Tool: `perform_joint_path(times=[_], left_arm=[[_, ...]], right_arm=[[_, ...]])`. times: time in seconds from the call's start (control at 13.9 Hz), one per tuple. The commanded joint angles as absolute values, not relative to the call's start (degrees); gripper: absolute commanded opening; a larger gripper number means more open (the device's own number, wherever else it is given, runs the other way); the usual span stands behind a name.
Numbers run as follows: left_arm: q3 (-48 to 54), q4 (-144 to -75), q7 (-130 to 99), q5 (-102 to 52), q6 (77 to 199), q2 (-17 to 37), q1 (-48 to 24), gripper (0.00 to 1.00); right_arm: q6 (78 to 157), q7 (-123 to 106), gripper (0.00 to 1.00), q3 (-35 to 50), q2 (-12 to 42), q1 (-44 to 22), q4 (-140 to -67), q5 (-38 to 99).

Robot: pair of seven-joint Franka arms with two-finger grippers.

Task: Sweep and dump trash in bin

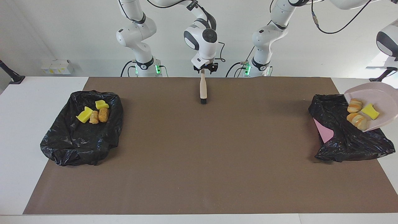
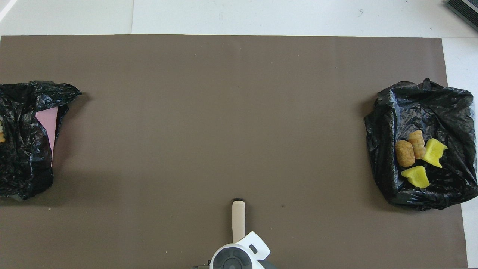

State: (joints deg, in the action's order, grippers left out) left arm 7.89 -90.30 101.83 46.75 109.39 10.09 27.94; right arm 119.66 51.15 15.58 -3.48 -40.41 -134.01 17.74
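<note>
Right hand [image 1: 205, 68]: over brush [image 1: 203, 90] handle top at desk [image 1: 199, 149] centre; grip on brush cannot be told. Brush lies on desk. Left hand out of view, closed; dustpan [image 1: 381, 96] raised, tilted over bag [image 1: 345, 137] at left arm's end, carrying three trash pieces [image 1: 360, 113]. Note four pieces [image 1: 93, 113] in other bag [image 1: 80, 137].

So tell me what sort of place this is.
Probably a robotics lab, not a home: two white arms are bolted at a table under a plain brown mat, with staged foam-and-bread trash in a bag-lined bin.
</note>
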Motion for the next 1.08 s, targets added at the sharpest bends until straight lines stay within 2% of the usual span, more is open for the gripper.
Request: perform_joint_path(times=[0.0,0.29,0.72,1.01], left_arm=[[7.38,-89.21,100.11,50.09,108.46,10.02,25.93,0.0],[7.21,-89.12,98.61,53.08,108.37,9.32,24.09,0.0],[7.47,-88.68,95.54,58.45,106.09,7.39,21.18,0.0],[8.61,-88.77,93.61,51.26,98.02,7.21,18.47,0.0]], right_arm=[[119.27,49.93,0.86,15.56,-8.69,-35.62,-133.6,17.49],[108.13,43.96,0.99,15.56,-10.2,-24.64,-123.08,14.09],[98.01,29.38,1.0,15.47,-9.93,-5.92,-107.6,11.34],[95.46,22.52,1.0,15.12,-9.49,-1.06,-100.92,2.84]])
